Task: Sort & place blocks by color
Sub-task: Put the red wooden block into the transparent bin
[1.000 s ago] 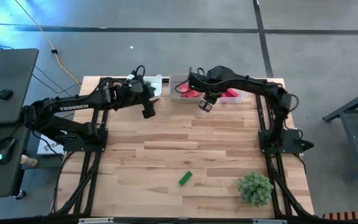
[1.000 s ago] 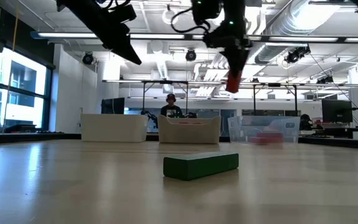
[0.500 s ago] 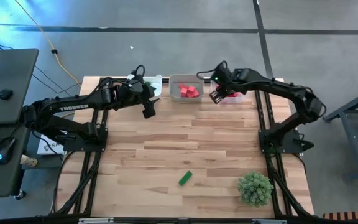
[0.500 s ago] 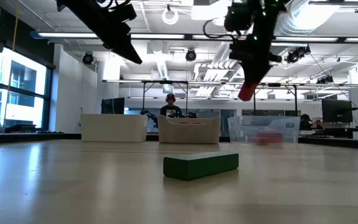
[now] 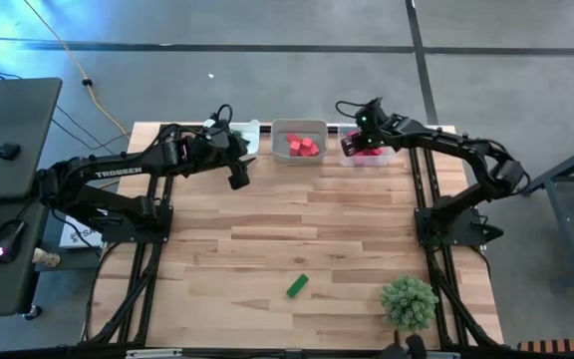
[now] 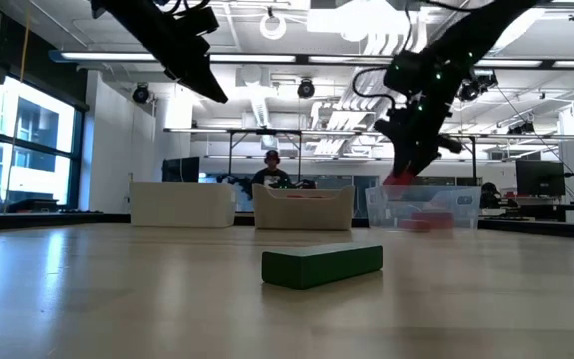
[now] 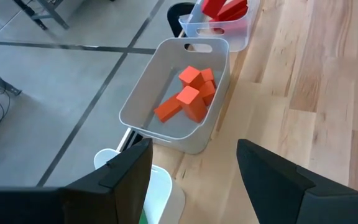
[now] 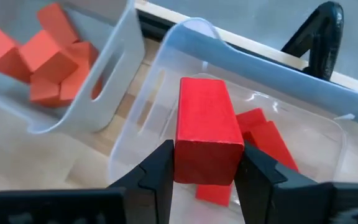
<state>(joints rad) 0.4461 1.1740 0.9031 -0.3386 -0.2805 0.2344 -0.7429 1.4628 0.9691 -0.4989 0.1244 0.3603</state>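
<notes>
right claw now over clear tray, red block gripped

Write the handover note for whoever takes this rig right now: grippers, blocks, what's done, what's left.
Right gripper: shut on a red block, held over the clear tray at the table's far edge, not yet released.
Left gripper: open, empty, hovering near the far edge by the white tray.
Done: other red blocks lie in the clear tray; salmon blocks lie in the grey middle tray.
Left: drop the held red block into the clear tray, then collect the green block lying alone on the near part of the table. The white tray probably takes green; its contents are barely visible.
</notes>
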